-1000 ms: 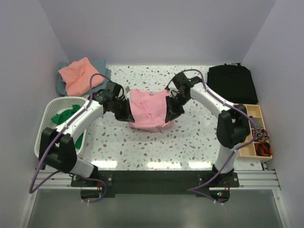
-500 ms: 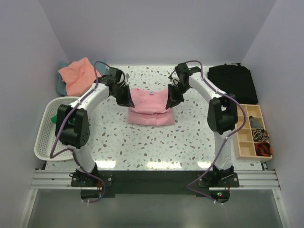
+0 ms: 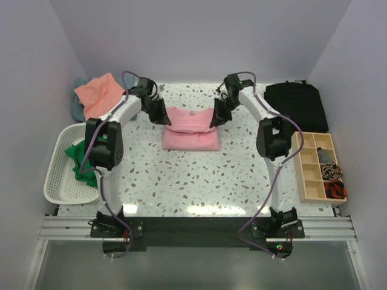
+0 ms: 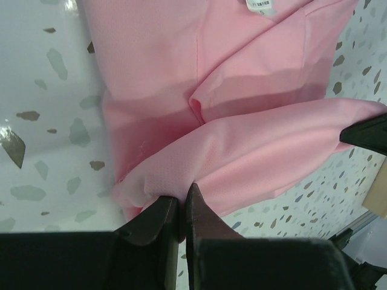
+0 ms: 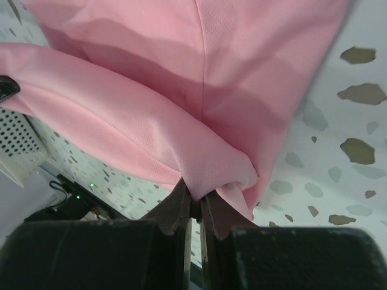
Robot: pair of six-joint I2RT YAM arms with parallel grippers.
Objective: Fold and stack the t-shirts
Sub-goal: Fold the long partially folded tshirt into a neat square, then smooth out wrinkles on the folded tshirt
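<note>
FOLD IN PROGRESS: The light pink cotton t-shirt (image 3: 190,130) lay just toward 12 o'clock of the speckled table's (image 3: 181,181) centre, doubled over on itself. The left gripper (image 4: 179,202) and right gripper (image 5: 195,196) were each clenched on a corner of its upper layer. At 10 o'clock a salmon-orange shirt (image 3: 97,95) sat loosely on a grey-blue shirt (image 3: 77,107), neither looking neatly folded. A bright green shirt (image 3: 81,154) waited in the white plastic basket (image 3: 54,178) at 8 o'clock, so only that one appeared to remain after this. A second earlier both arms had held the bunched cloth nearer 6 o'clock; they had since swung toward 12 o'clock, flattening it.
</note>
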